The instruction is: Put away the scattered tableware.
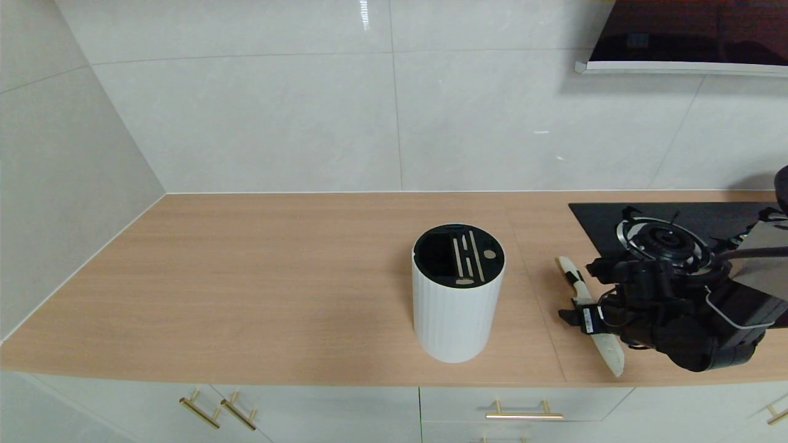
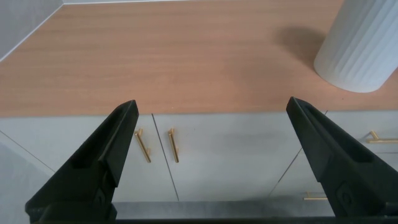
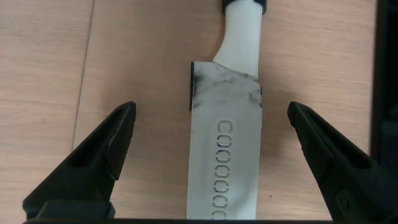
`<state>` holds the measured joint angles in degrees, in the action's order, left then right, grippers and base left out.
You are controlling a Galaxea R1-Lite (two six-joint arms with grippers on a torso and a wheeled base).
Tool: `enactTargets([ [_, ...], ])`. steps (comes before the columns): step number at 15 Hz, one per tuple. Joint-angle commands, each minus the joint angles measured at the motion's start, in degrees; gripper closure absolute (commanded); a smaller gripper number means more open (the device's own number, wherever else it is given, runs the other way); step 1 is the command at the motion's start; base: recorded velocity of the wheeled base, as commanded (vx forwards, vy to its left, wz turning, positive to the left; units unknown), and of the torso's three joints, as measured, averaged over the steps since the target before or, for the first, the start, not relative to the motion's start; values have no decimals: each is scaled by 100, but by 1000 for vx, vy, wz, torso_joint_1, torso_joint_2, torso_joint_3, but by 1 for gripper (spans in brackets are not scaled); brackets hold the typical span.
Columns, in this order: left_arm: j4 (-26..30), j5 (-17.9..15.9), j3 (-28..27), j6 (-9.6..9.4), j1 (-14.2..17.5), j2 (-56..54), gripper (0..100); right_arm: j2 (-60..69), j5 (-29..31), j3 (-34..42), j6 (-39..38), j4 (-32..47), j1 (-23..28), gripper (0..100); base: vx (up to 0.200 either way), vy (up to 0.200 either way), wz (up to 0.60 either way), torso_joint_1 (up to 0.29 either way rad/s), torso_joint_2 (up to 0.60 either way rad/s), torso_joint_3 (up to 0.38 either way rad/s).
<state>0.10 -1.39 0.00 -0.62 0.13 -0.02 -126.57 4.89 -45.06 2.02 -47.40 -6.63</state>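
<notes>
The knife (image 1: 572,280) is lying flat on the wooden surface (image 1: 277,277), between the white holder (image 1: 458,295) and the stove (image 1: 662,237); its tip is pointing toward the front edge. The right hand (image 3: 210,124) is hovering right over it, released, with its 2 fingers standing wide on either side of the blade where it meets the handle; nothing is being gripped yet.

The risks are looking like these: the blade is lying flush and thin, so closing fingers may be scraping the wood or skating over the steel instead of catching it; a glancing touch could be spinning the knife or nudging its tip past the front edge; a grip on the blade alone may be letting the heavier handle sag.

The holder is standing upright just beside the knife, and its dark top is showing narrow slots, so a tilted blade would likely be jamming at the mouth. The left hand (image 2: 211,106) is held back released in front of the counter, pointing nearly level toward it, well apart from the knife; nothing is lying between knife and holder.
</notes>
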Motion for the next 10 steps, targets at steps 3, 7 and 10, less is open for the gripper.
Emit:
enactTargets([
  [3,-1,-2,0,1,4,2,0,-87,74,6,9,-200,4,0,0,0,0,0,0,0],
  [7,-1,-2,0,1,4,2,0,-192,118,-65,9,-209,13,0,0,0,0,0,0,0],
  [10,-1,-2,0,1,4,2,0,-192,126,-117,0,-209,66,100,0,0,0,0,0,0],
])
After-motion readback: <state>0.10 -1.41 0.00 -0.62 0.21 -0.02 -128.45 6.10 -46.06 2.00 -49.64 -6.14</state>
